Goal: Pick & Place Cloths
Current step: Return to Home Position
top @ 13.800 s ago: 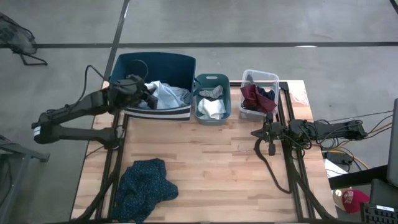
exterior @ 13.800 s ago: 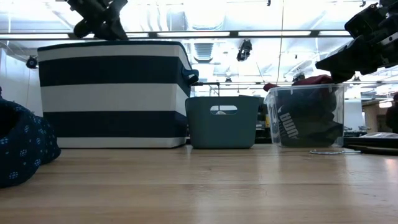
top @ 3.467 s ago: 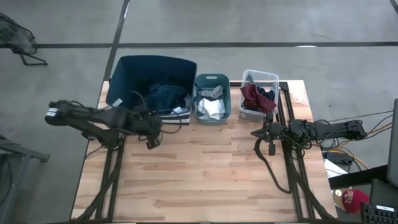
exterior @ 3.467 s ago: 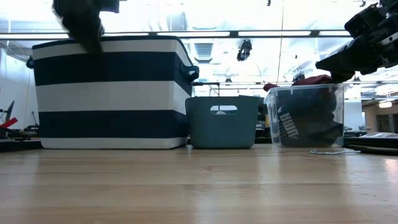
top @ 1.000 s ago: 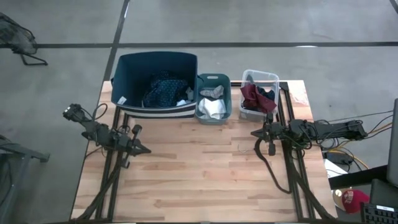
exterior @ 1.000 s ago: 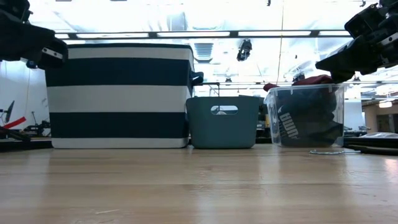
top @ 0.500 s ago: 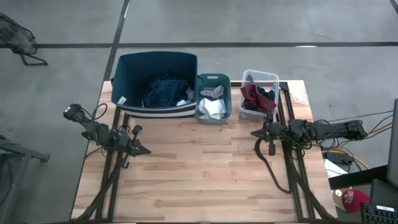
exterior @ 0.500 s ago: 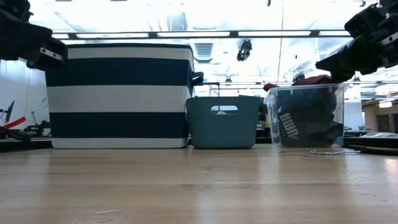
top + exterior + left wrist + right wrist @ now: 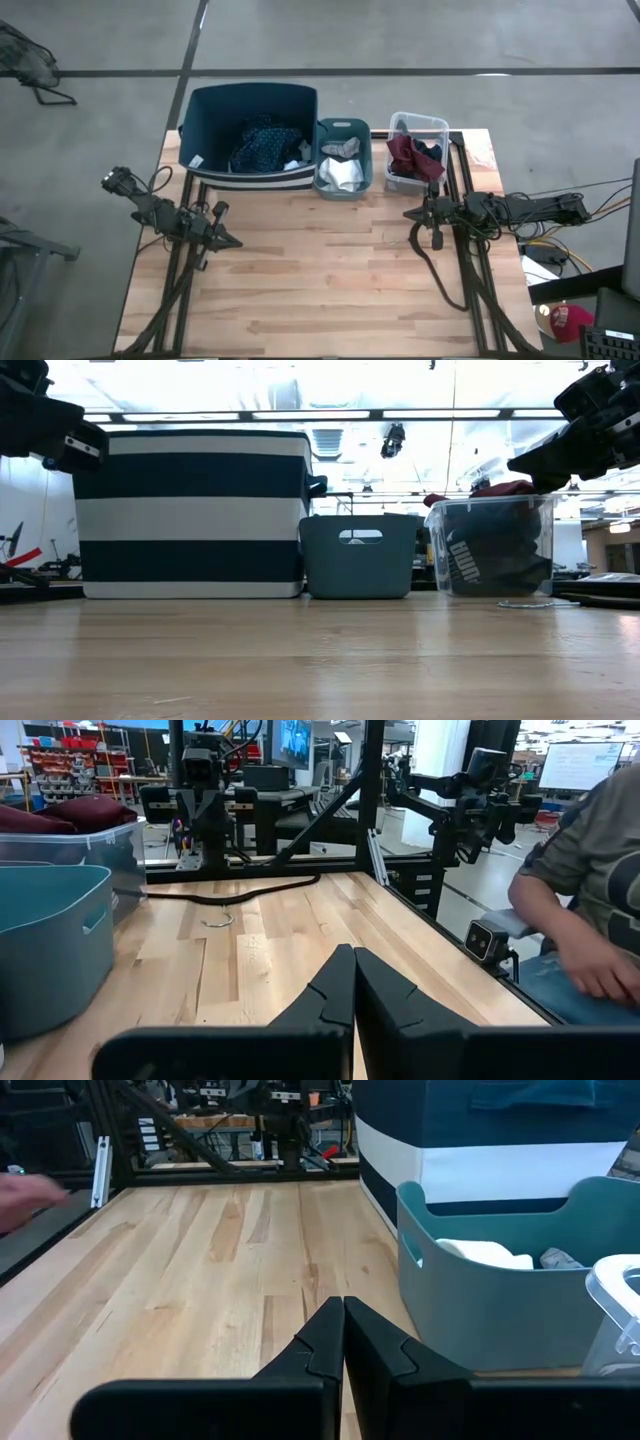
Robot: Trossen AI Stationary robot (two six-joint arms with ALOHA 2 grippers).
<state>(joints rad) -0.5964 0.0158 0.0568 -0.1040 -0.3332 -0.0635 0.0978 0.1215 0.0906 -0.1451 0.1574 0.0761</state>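
Sorting looks finished: dark teal patterned cloth in the navy-striped fabric bin, white cloth in the small teal plastic tub, maroon cloth in the clear plastic tub; left claw and right claw hang closed and empty over the pale wooden counter.

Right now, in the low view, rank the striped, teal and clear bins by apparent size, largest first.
1. Navy-and-white striped fabric bin
2. Clear plastic bin
3. Teal plastic bin, only somewhat smaller than the clear one

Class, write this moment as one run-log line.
left gripper shut, table-left | right gripper shut, table-right | patterned cloth in blue bin | maroon cloth in clear bin
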